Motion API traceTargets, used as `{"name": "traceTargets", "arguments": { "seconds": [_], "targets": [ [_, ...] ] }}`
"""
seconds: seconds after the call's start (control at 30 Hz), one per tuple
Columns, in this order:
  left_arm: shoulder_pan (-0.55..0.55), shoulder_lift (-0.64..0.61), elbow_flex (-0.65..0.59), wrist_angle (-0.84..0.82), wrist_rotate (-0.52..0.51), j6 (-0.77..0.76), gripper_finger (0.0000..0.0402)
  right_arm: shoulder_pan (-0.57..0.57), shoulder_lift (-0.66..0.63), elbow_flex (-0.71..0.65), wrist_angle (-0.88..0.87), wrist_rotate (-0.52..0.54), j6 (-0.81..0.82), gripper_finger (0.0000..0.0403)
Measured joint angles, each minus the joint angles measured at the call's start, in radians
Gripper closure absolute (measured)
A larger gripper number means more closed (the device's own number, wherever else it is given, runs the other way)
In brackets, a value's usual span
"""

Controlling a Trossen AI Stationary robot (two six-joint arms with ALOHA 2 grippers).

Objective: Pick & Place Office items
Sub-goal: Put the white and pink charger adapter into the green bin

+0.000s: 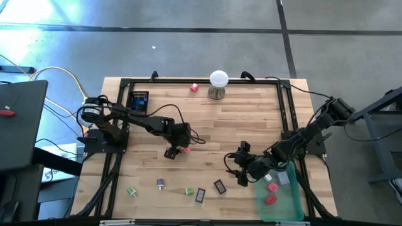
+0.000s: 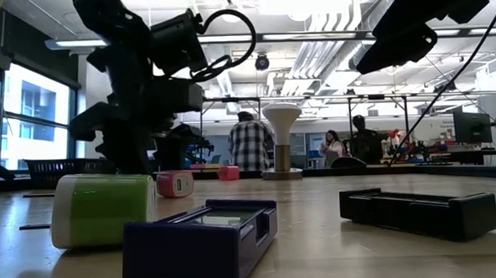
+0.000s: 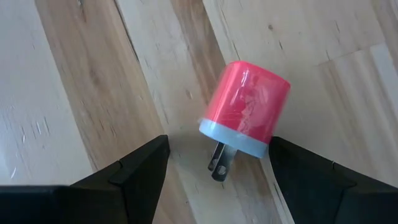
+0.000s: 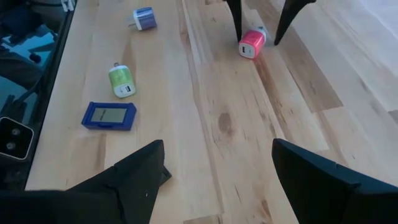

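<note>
We judged the main risk to be a slip: the left hand (image 3: 217, 165) hung spread over the pink plug adapter (image 3: 244, 112), which lay on its side between the fingers, untouched, and its rounded body could roll or squirt out if they closed off-centre. The right hand (image 1: 242, 164) waited spread near the green bin (image 1: 295, 202), pinching nothing. The pale wooden counter (image 1: 220, 125) also carried other small pieces and a white ball on a stand (image 1: 218, 83). Beyond it lay an open workshop with people standing.

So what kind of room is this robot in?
Probably a big robotics lab or workshop. There's a wooden table on a bare concrete floor, pipes and strip lights on the ceiling, and people at workbenches behind.
</note>
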Motion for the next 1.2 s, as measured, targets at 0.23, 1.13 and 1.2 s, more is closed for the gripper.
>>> {"name": "traceTargets", "arguments": {
  "seconds": [0.23,1.13,1.2],
  "targets": [
    [-0.005,0.003,-0.001,0.032,0.000,0.000,0.0140,0.000,0.000,0.000,0.000,-0.019,-0.003,0.0116],
    [-0.055,0.004,0.009,0.044,-0.090,-0.115,0.0278,0.000,0.000,0.000,-0.002,-0.010,-0.002,0.0116],
    [-0.070,-0.005,0.011,0.049,-0.153,-0.110,0.0278,0.000,0.000,0.000,-0.002,0.010,0.017,0.0116]
  ]
}}
